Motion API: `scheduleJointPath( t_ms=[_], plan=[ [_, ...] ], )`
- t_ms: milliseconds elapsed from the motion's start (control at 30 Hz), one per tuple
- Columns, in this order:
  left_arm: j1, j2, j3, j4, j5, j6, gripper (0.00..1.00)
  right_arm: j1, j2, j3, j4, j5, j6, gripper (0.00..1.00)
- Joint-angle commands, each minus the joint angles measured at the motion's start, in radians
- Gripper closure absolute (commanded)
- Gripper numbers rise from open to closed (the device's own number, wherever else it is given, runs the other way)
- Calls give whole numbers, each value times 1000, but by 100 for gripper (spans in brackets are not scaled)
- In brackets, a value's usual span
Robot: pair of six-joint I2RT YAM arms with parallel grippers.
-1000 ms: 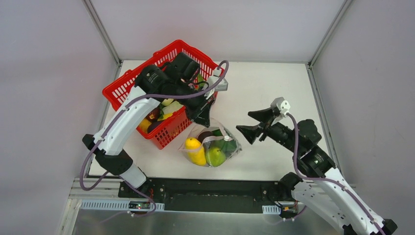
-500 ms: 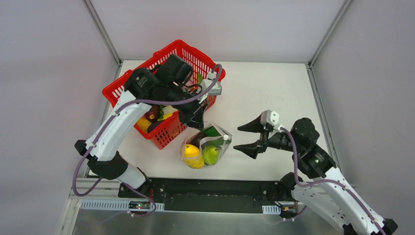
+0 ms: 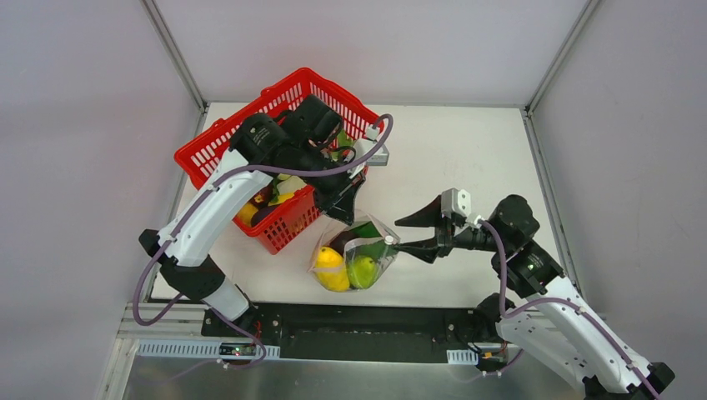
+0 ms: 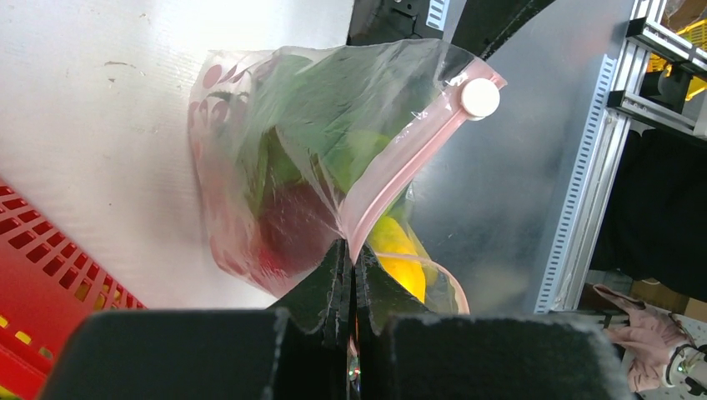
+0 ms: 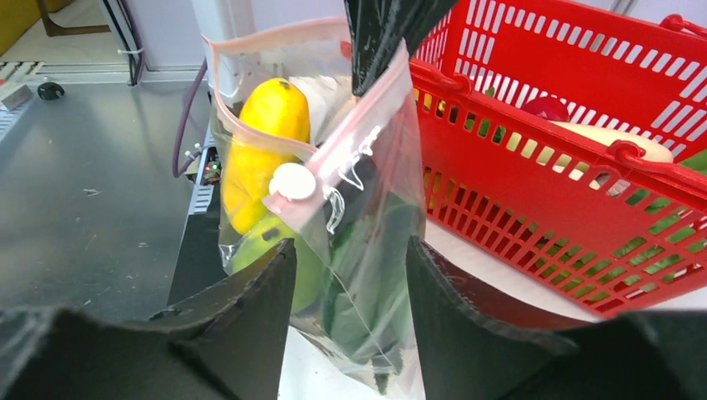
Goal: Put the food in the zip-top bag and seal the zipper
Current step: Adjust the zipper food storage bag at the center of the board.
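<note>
Left end effector point(image 3: 348, 215) is clamped tight on the mouth edge of the zip-top bag point(image 3: 358, 254). In the left wrist view you see both fingers point(image 4: 333, 279) pressed together on the pink zipper point(image 4: 408, 158). The bag hangs below that pinch, center of the overhead frame, just right of the red basket's point(image 3: 288, 225) near corner. You can't tell whether its bottom rests on the tabletop point(image 3: 450, 150). The white slider point(image 3: 389, 241) sits at the bag's right end; in the left wrist view it's upper right point(image 4: 480, 97). The mouth gapes between the pinch and the slider. Food inside the bag: a yellow piece point(image 3: 331, 265), a green piece point(image 3: 363, 269), a red fruit point(image 4: 288, 229) and leafy green point(image 4: 333, 125). The rest is blurred by the plastic. Right end effector point(image 3: 410, 235) is at medium width, jaws clearly apart and holding nothing. Its tips are right at the bag's right edge, beside the slider. In the right wrist view the fingers flank the bag's lower part point(image 5: 350, 208); contact can't be confirmed. The basket, upper left, has more food in it, including a white radish point(image 5: 613, 143).
</note>
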Motion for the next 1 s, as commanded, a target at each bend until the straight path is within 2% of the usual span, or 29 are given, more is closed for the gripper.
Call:
scheduleJointPath(
  t_ms=[0,167,233,500,567,600,633,700,767,833,967],
  plan=[
    [-8,12,51,29,67,-9,100,8,2,-11,90,-58,17,50],
    [-6,14,53,39,72,-11,100,11,10,-27,105,-54,10,63],
    [-8,16,51,41,72,-14,100,13,14,-36,110,-38,8,65],
    [-8,15,26,42,47,-8,100,13,6,-51,143,8,23,98],
    [-6,8,21,40,3,-4,100,13,-4,-47,147,37,35,100],
    [-6,4,21,43,-34,-8,96,13,-9,-49,156,56,52,100],
    [-3,-3,19,47,-73,-20,85,13,-17,-51,167,72,71,100],
    [9,-27,16,68,-164,-56,55,13,-29,-59,186,97,110,100],
    [31,-61,9,94,-284,-129,32,13,-36,-68,204,144,157,100],
    [53,-105,22,97,-362,-178,20,13,-33,-71,217,210,207,100],
    [54,-224,-27,155,-410,-188,15,13,-17,-65,229,280,269,100]
  ],
)
